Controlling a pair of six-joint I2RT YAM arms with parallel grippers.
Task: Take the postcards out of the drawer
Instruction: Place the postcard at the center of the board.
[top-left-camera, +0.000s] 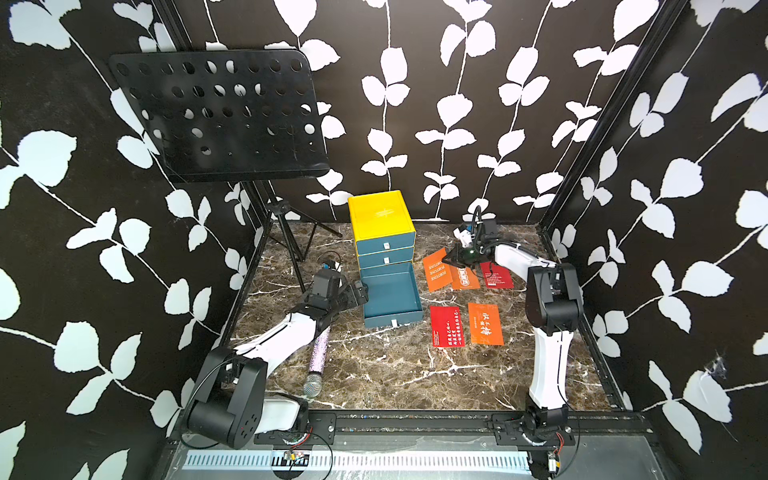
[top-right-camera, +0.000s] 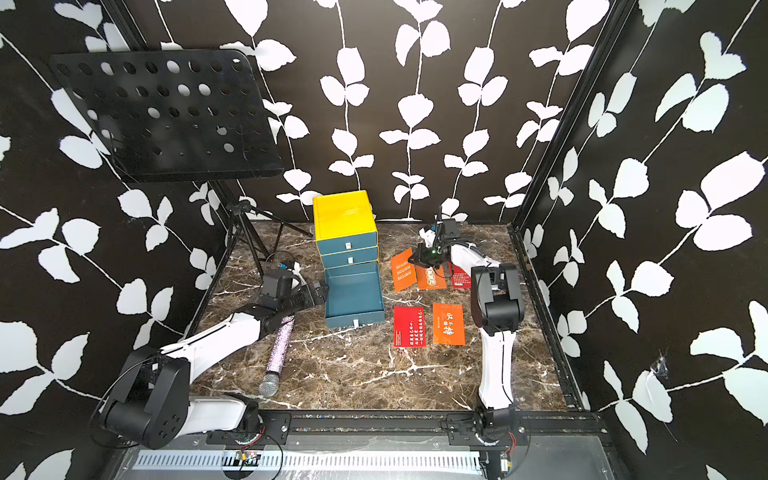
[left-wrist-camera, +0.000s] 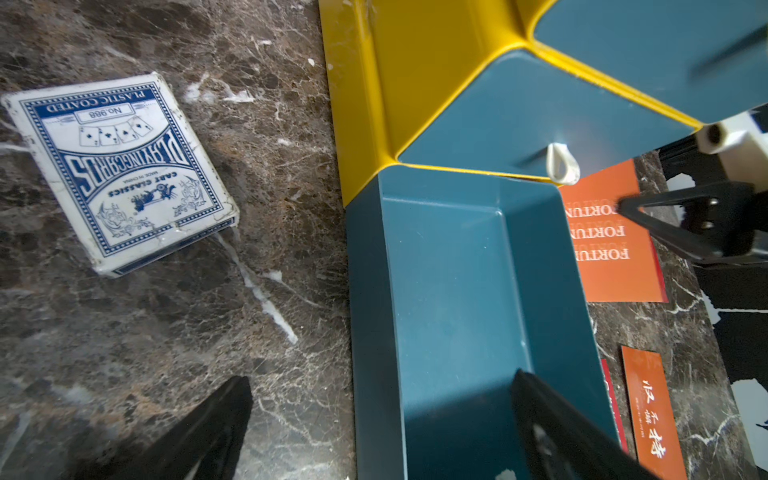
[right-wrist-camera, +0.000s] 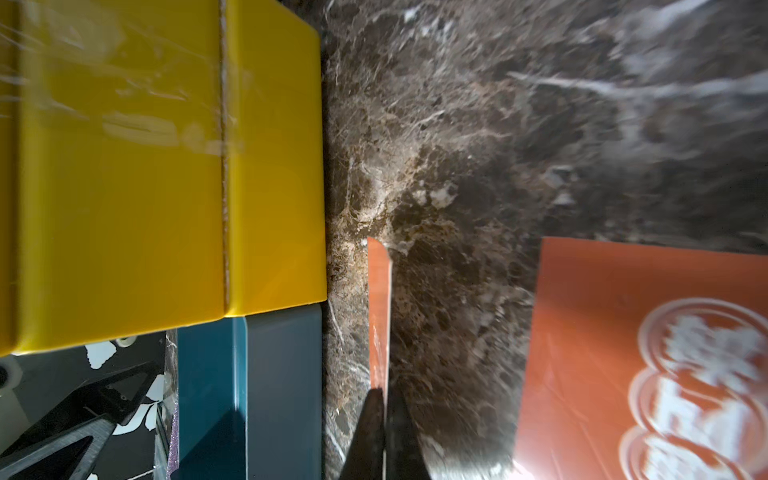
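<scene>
The right gripper (right-wrist-camera: 384, 395) is pinched shut on the orange FORTUNE postcard (top-left-camera: 437, 270). The right wrist view shows this card edge-on, a thin stiff sheet held low over the table (top-left-camera: 395, 374), likely so it can be laid beside the other 4 postcards (top-left-camera: 446, 326). Those 2 red and 2 orange cards lie flat and glossy on the marble-patterned top, right of the drawer (top-left-camera: 390, 291). That smooth teal tray stands pulled out and empty. The left gripper (left-wrist-camera: 382, 378) gapes wide astride the drawer's side wall, probably to steady it
</scene>
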